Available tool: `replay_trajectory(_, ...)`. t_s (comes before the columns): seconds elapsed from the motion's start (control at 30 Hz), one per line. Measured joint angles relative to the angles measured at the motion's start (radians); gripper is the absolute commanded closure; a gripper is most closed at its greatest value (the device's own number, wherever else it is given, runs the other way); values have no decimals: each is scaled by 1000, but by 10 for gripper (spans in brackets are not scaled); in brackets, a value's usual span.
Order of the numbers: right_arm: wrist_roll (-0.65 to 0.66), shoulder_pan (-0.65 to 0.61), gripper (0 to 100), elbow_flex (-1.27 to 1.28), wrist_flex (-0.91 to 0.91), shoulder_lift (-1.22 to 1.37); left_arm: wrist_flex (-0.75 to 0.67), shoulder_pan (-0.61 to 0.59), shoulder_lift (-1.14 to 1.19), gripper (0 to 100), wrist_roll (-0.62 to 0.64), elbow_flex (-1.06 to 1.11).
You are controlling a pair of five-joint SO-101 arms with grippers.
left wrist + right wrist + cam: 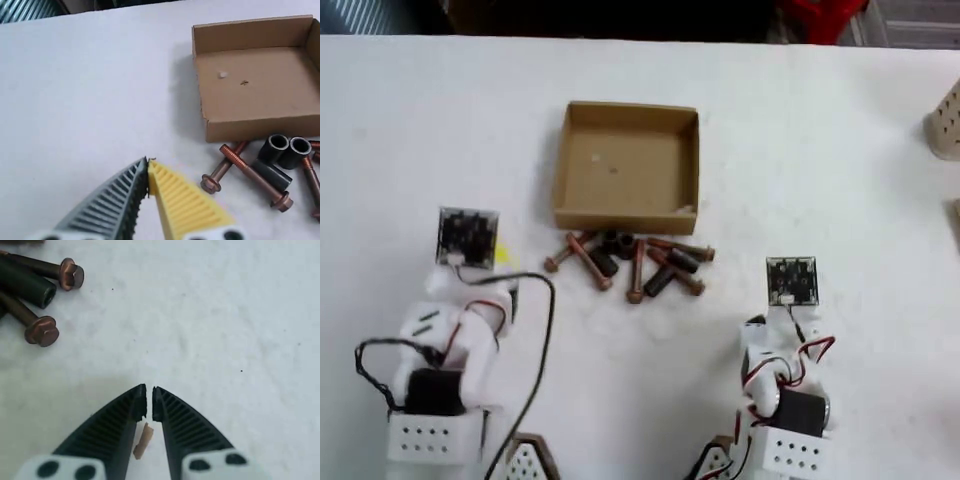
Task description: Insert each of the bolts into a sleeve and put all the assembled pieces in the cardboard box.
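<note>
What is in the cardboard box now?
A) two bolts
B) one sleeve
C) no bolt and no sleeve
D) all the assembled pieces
C: the box holds no bolt or sleeve; the bolts and sleeves lie loose on the table beside it.

— Any words, numbers or labels to read here?
— None that can be read. The cardboard box [628, 165] has plain brown walls, and the bolts [255, 177] and sleeves [273, 148] carry no legible mark.
— And the dark square boards [468, 235] on the arms?
— Just a blurred dark pattern, too unclear to tell any marking
</note>
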Motion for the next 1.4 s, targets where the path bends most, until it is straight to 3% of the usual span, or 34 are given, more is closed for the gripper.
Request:
replay_trajectory(0.17,0,0,981,0,0,0,-8,0,377,976,52,-144)
replay_trajectory(0.3,9,0,981,0,-5,0,-98,0,644,976,58,-160)
replay_trajectory(0.4,166,3,981,0,-38,0,-169,-15,796,976,58,-160)
replay_trajectory(0.5,298,3,981,0,-89,0,-242,-38,878,976,60,-160)
replay_trajectory(0.63,276,-61,981,-31,-114,0,-285,-46,925,959,60,-160)
replay_trajectory(0.87,269,-250,981,-109,-114,31,-292,-57,928,810,63,-169)
replay_trajectory(1.13,269,-353,980,-436,-114,494,-292,-57,931,817,63,-169)
replay_trajectory(1.3,269,-396,878,-674,-114,887,-292,-57,931,817,63,-169)
replay_trajectory(1.4,269,-402,891,-784,-114,1099,-292,-57,931,816,63,-169)
